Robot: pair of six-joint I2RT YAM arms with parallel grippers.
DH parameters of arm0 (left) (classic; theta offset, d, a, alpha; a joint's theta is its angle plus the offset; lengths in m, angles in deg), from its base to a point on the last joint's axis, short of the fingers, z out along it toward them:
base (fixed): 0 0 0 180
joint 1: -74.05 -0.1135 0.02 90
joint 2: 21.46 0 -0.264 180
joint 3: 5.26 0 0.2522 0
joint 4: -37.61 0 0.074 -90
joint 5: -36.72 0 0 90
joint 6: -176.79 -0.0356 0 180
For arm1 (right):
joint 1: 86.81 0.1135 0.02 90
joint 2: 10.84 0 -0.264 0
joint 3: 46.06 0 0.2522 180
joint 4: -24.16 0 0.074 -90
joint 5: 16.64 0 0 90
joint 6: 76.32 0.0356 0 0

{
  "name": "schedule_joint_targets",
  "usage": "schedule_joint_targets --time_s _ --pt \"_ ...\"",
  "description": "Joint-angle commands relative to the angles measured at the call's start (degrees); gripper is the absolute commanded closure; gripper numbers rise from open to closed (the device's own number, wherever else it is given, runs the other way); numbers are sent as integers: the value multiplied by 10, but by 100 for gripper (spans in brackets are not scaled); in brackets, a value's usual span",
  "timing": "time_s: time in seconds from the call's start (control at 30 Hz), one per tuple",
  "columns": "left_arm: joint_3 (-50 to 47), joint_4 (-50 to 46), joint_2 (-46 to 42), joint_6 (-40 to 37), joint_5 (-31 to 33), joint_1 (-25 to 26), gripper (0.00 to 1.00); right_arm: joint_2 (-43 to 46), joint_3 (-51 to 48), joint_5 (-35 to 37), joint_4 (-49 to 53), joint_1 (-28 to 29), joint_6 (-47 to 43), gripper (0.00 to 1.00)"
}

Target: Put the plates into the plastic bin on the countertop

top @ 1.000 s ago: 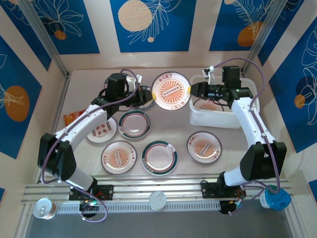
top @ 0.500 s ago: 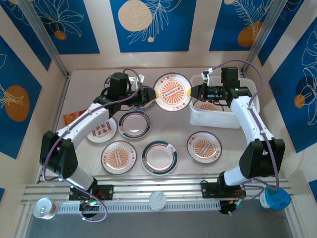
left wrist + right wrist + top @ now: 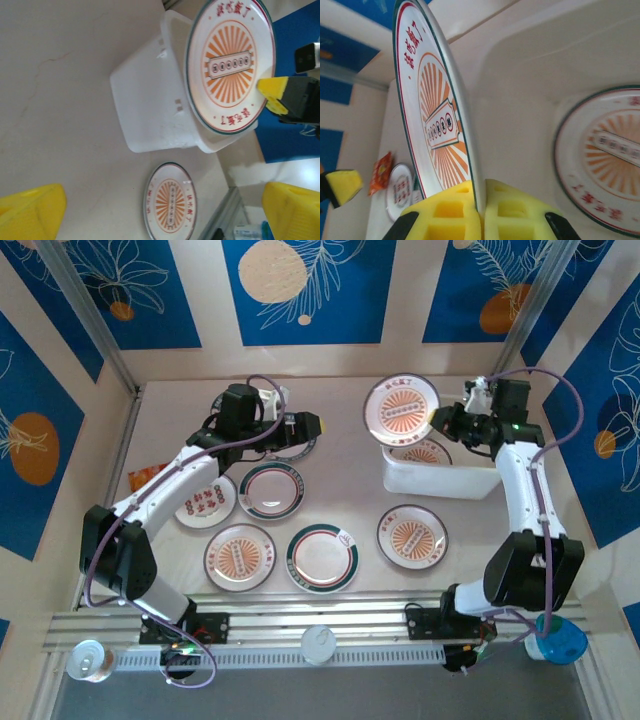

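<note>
Seen from above, the right jaws are closed tight on the rim of the sunburst plate (image 3: 400, 412), a white plate with an orange rayed centre. It is held tilted in the upper right of the frame, over the rear left corner of the plastic bin (image 3: 440, 490). A second orange-centred plate (image 3: 428, 452) lies flat inside the bin.

The left jaws stand wide open and hold nothing. They are at upper centre, just above a green-rimmed plate (image 3: 290, 448) that they partly hide.

Five more plates lie flat on the counter (image 3: 170, 415) across the middle and lower frame. Two are green-rimmed (image 3: 272, 490) (image 3: 322, 558), and three have red or orange print (image 3: 207, 502) (image 3: 240, 557) (image 3: 412, 535). An orange packet (image 3: 140, 480) sits at the left edge.

In the right wrist view, the sunburst plate (image 3: 440, 125) stands edge-on between yellow pads (image 3: 455, 212) at the bottom of the frame, with the bin's plate (image 3: 605, 160) at the right.

In the left wrist view, the two yellow fingertips (image 3: 30, 210) sit in opposite lower corners, with an orange-centred plate on the counter between them.
</note>
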Motion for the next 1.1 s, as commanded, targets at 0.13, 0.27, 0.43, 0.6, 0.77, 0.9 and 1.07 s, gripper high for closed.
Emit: schedule_joint_targets --time_s 0.13,0.27,0.43,0.6,0.77,0.9,1.07 --pt "24 -25 19 -47 11 -18 0 55 -52 1 -13 -94 4 100" --pt "26 -23 36 -43 3 -20 0 45 -51 17 0 -111 -3 100" --pt "27 -24 50 -39 -7 -22 0 -2 -23 71 48 -90 -49 100" --pt "19 -27 50 -44 -5 -23 0 -60 5 68 70 -75 -66 100" --pt "14 -44 52 -57 4 -23 0 -124 37 69 87 -60 -74 100" --pt "12 -54 52 -66 12 -25 0 -168 64 65 100 -55 -81 100" --pt "0 -51 60 -67 15 -25 0 -220 82 77 120 -53 -101 100"
